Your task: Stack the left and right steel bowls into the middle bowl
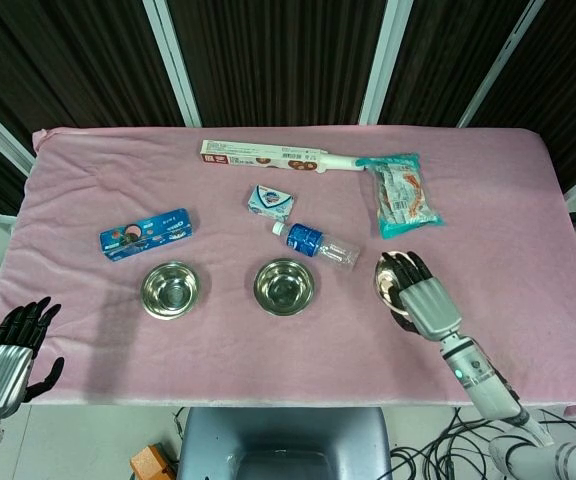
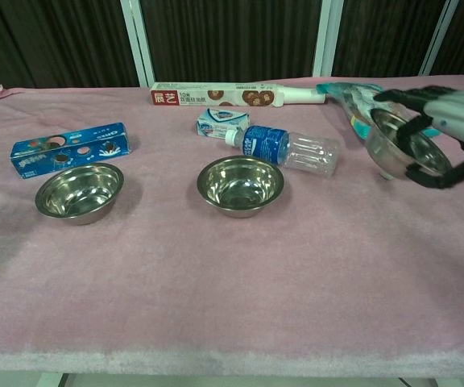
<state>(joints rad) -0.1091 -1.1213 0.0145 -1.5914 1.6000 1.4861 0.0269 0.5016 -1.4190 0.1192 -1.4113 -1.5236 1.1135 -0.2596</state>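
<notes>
Inspection found the right hand (image 2: 440, 129) gripping the right steel bowl (image 2: 399, 145), fingers hooked over the far rim and into the hollow with the thumb under the near rim. In the chest view the bowl was off the pink table cloth (image 2: 216, 282) and tilted, its mouth turned toward the right, in front of the snack packet (image 2: 361, 101). In the head view the same hand (image 1: 420, 298) covered most of that bowl (image 1: 386, 275), which sat to the right of the water bottle (image 1: 318, 244).

The middle bowl (image 1: 284, 286) stood upright on the cloth near the centre, just on the near side of the bottle. The left bowl (image 1: 170, 289) stood upright to its left, well apart from it, with the blue biscuit box (image 1: 146, 233) beyond it on the far side.

The left hand (image 1: 10, 352) hung off the near left corner of the table, fingers spread and holding nothing.

A small blue-and-white packet (image 1: 272, 202) lay beyond the bottle. A long biscuit carton (image 1: 263, 155) lay along the far edge, to the left of the snack packet.
</notes>
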